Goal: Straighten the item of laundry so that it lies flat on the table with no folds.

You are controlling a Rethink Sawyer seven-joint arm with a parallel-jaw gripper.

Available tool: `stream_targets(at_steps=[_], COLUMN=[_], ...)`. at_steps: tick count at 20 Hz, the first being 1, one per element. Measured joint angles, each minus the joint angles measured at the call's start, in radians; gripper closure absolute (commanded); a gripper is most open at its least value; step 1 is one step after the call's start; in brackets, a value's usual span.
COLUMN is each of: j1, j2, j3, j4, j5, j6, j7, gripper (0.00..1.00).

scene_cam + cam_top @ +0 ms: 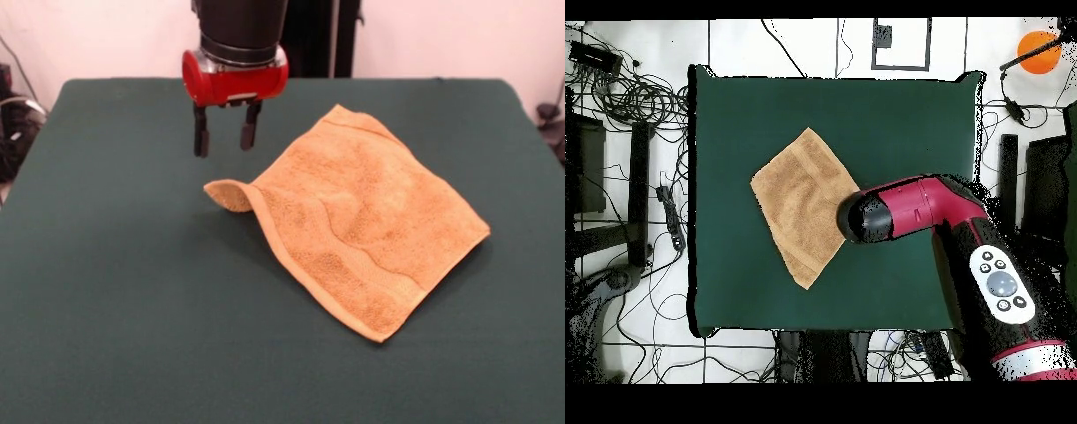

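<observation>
1. The towel (357, 216) lies a little right of centre in the front view, turned like a diamond on the green table (115, 291). Most of it looks flat, but the corner at its left, near the middle of the frame, curls up and over itself into a small lip.
2. The gripper (226, 134) hangs in the upper middle of the front view, above and just left of that curled corner, clear of the cloth. Its two dark fingers (202, 134) stand apart with a plain gap between them, and nothing is held.
3. Judged from this, the task is near its end: the one fold left is that raised corner, and the step in hand is dealing with it.
4. The next move likely calls for coming down onto the lip, pinching only its top layer, and drawing it outward toward the left of the front view until it lies flat.
5. In the overhead view the arm (915, 212) covers the towel's right corner, so the curl itself cannot be seen there.
6. How far the corner is folded under, and whether it touches the table beneath, is hard to tell from the front view.
7. The far edge of the towel, toward the upper middle, seems slightly lifted, but this is not certain.
</observation>
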Motion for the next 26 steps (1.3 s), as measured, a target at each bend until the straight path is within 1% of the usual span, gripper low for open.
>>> stream_targets(at_steps=[13,19,26], j1=[-0.018,-0.048,-0.071], j2=[0.000,-0.004,-0.008], j3=[0.024,0.030,0.030], j4=[0.000,0.013,0.053], j5=[-0.001,-0.010,-0.018], j6=[0.007,-0.105,-0.285], j7=[0.000,0.000,0.000], gripper=[0.00,0.00,0.00])
